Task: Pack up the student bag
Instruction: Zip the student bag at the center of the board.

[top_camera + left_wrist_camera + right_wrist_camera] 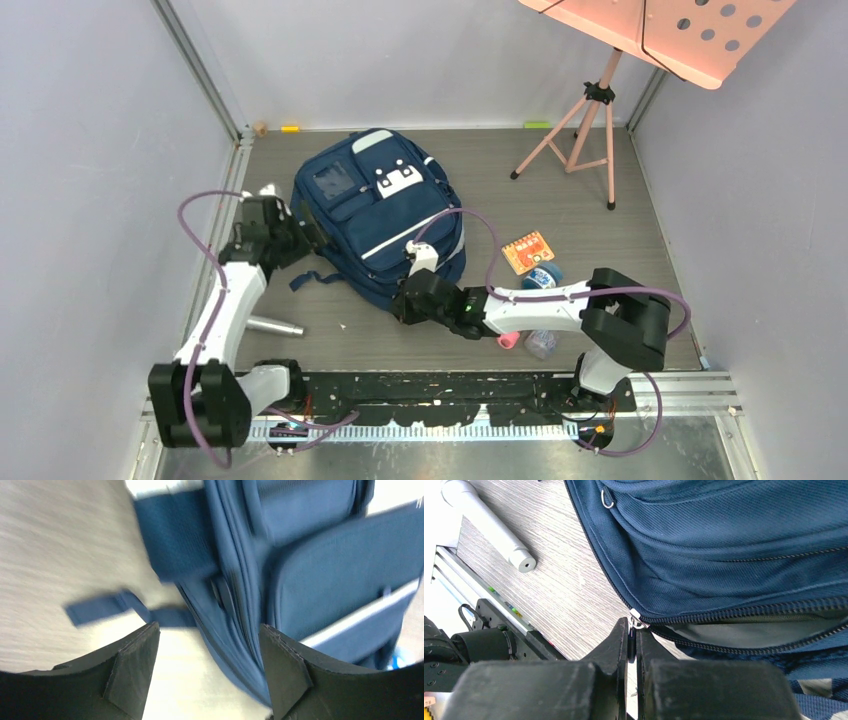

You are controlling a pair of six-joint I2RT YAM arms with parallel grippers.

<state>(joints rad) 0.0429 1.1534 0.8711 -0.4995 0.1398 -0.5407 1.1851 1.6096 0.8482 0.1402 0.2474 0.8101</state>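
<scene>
The student bag (385, 215) is a navy backpack lying front-up in the middle of the floor. My left gripper (300, 228) hovers open at the bag's left side. In the left wrist view its jaws stand wide apart (207, 630) over the bag's side seams (235, 610), holding nothing, and a loose strap (100, 610) trails on the floor. My right gripper (408, 300) is at the bag's near edge. It is shut (632, 630) on the metal zipper pull (635, 622) of the main compartment. The zipper is partly open and shows grey lining (754, 632).
A silver cylinder (272, 325) (489, 527) lies on the floor at the near left. An orange packet (527, 251), a bottle (542, 340) and a pink object (509, 341) lie right of the bag. A pink music stand (590, 110) stands at the back right.
</scene>
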